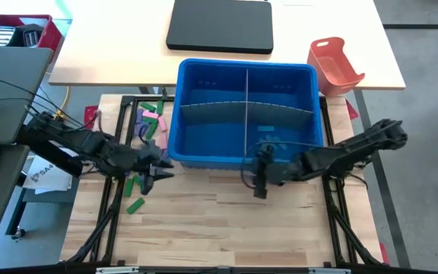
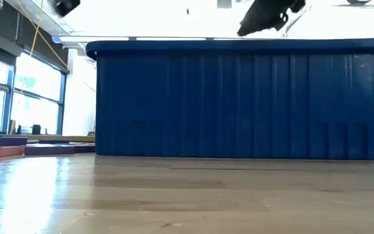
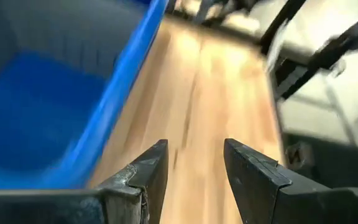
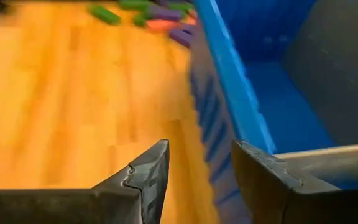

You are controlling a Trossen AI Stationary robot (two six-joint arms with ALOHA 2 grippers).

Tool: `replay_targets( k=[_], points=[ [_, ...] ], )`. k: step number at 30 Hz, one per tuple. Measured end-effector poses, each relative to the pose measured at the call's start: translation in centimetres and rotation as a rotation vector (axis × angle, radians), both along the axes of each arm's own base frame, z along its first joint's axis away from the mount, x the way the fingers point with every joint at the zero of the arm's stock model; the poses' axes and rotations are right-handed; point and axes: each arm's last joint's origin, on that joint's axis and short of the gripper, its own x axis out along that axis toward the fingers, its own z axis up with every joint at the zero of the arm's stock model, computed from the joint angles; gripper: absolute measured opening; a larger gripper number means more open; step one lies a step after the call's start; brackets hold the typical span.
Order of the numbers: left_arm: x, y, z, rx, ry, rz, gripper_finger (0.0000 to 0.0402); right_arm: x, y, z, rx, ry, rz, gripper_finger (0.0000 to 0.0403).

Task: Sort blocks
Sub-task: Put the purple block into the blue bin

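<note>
Wooden bench [image 1: 219,228] carries a blue bin [image 1: 245,114]; blocks [image 1: 149,122] lie scattered left of it. Left claw [image 1: 158,173], half open and empty, hovers just beside them; right claw [image 1: 260,186], likewise empty, waits near the bin. Best to descend squarely over one block.

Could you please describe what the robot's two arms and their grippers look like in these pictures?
Both arms are dark, nearly black, built of jointed segments with thin cables running along them. The left gripper and the right gripper each end in two dark, wedge-shaped fingers tapering to blunt tips, with worn, scuffed edges. No markings are visible on them.
</note>
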Motion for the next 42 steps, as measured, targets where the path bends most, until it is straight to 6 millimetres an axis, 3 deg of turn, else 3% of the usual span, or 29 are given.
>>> replay_targets(
  k=[5, 15, 26, 31, 38, 42],
  points=[
    [-0.1, -0.4, -2.2, 0.014, 0.127, 0.080, 0.0149, 0.9, -0.2, -1.5, -0.074, 0.032, -0.093, 0.0169],
    [0.1, -0.7, -7.2, 0.046, 0.236, 0.149, 0.0149, 0.3, -0.5, -0.9, -0.096, 0.015, -0.147, 0.0169],
    [-1.4, 1.2, -14.9, 0.071, 0.434, 0.473, 0.0149, 0.2, 2.9, 1.9, -0.040, -0.239, 0.008, 0.0169],
    [-2.2, 2.3, -16.6, 0.072, 0.537, 0.622, 0.0149, 0.0, 3.8, 2.3, -0.056, -0.275, 0.027, 0.0169],
    [-2.1, 3.0, -17.6, 0.109, 0.589, 0.637, 0.0149, -0.1, 3.8, 2.2, -0.053, -0.274, 0.024, 0.0169],
    [-1.7, 3.0, -18.3, 0.029, 0.562, 0.621, 0.0149, -0.1, 3.8, 2.2, -0.051, -0.275, 0.024, 0.0169]
  ],
)
